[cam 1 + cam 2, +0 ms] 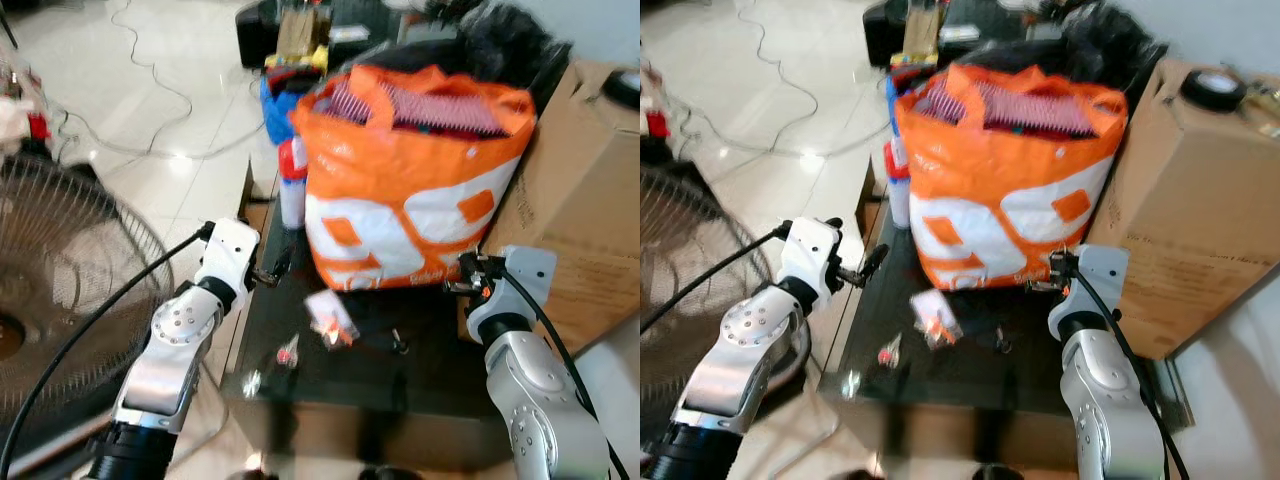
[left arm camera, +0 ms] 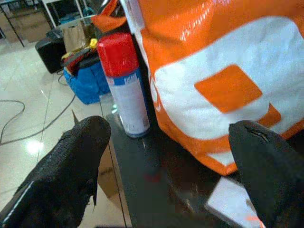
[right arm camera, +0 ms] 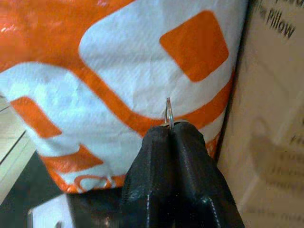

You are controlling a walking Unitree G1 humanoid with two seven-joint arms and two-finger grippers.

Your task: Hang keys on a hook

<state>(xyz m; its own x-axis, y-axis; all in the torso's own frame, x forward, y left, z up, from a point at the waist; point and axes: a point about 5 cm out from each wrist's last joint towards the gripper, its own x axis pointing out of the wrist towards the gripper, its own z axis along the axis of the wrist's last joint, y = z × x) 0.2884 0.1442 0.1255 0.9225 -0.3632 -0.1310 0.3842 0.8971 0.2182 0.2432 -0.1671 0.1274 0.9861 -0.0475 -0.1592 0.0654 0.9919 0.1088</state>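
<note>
One fan (image 1: 60,290) at far left on the tiled floor (image 1: 150,80), cables trailing across the tiles. One cardboard box (image 1: 585,210) at right, a tape roll (image 1: 1212,88) on top. One big orange-and-white bag (image 1: 415,190) stuffed full, standing on the back half of the dark surface (image 1: 340,375), its right side tight against the box. One blue bag (image 1: 275,110) behind it on the floor.

One spray can (image 2: 124,88), red cap, upright at the surface's left edge, just beside the orange bag.

Two arms. Left gripper (image 1: 272,268) over the surface's left edge, near the can; jaws spread wide, nothing between them. Right gripper (image 3: 170,130) at the bag's lower right corner, in front of it; jaws clenched on a thin metal ring (image 3: 168,113) that sticks up from the tips. I take that for the key ring, but no keys hanging from it can be made out.

Small stuff on the front half of the surface: one white packet (image 1: 330,315) with red bits, one small red-tipped item (image 1: 288,352), one small shiny piece (image 1: 251,381) near the front left corner, one small dark piece (image 1: 398,342). All blurred, can't identify them.

Open room: front half of the surface is mostly bare dark top, and open floor to the left of it. Right side is boxed in.
</note>
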